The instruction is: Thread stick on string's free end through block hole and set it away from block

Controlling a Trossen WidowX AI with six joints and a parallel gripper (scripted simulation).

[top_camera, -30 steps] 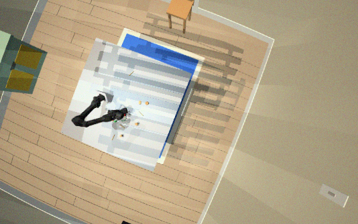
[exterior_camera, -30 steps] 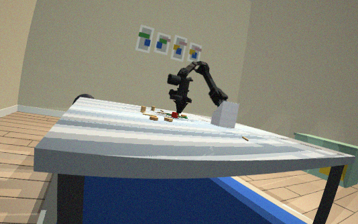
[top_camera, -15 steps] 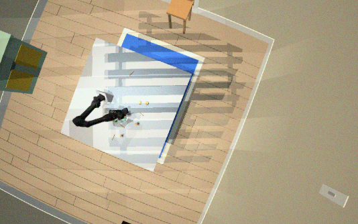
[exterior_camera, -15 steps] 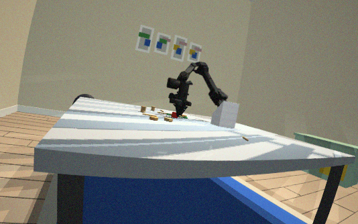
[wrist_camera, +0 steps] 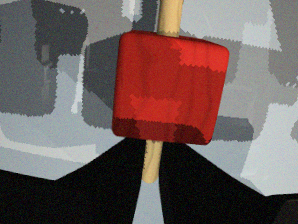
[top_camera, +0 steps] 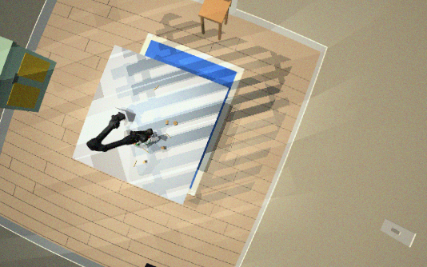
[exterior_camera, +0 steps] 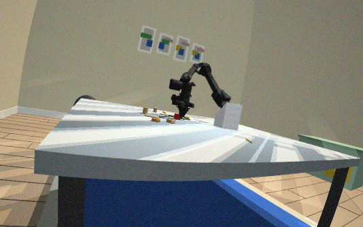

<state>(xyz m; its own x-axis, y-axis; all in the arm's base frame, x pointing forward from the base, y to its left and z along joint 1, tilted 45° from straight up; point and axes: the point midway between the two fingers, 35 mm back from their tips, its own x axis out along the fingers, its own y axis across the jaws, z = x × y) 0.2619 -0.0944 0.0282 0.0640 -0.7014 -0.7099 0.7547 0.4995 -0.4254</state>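
Observation:
The red block (wrist_camera: 170, 87) (exterior_camera: 177, 116) sits on the table, just beyond my fingertips in the wrist view. The light wooden stick (wrist_camera: 170, 19) passes through its hole, with a short end (wrist_camera: 151, 170) out on my side and the rest leaving the far side. My gripper (wrist_camera: 152, 143) (exterior_camera: 182, 117) is low at the table and shut on that short end, close to the block's face. The green string (exterior_camera: 187, 119) lies by the fingertips in the exterior view; it is out of the wrist view. I cannot tell which small round piece is the button.
Small wooden pieces (exterior_camera: 145, 110) (top_camera: 175, 123) lie around the block, with others (top_camera: 163, 148) (top_camera: 145, 161) nearer the arm's other side. Loose sticks (top_camera: 156, 87) (top_camera: 134, 163) lie farther off. A pale box (exterior_camera: 232, 116) stands near the arm's base.

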